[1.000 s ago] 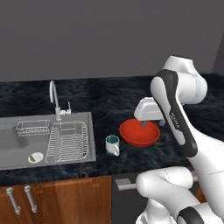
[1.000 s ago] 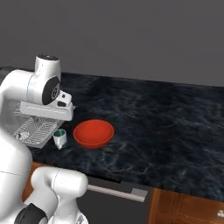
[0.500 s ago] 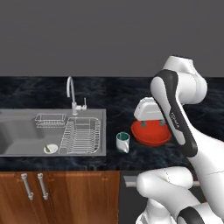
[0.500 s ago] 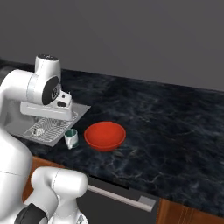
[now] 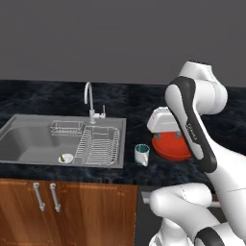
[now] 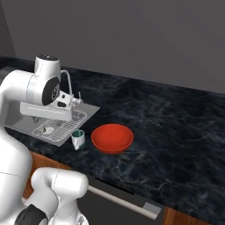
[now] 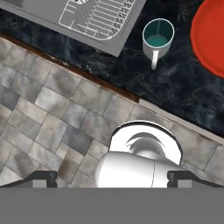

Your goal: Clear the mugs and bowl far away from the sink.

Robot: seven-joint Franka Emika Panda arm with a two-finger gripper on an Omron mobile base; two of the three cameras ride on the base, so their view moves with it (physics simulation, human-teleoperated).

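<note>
Mug (image 7: 158, 38) sitting upright on counter (image 6: 176, 132) between sink (image 5: 62, 139) and red bowl (image 6: 112, 138), gripper (image 7: 111, 177) hovering with jaws spread wide.

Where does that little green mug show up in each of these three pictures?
Left base view: mug at centre, between sink and red bowl.
Right base view: left of centre, beside the bowl.
Hand view: upper right, handle pointing down.
Shared landmark: the red bowl next to it.
</note>
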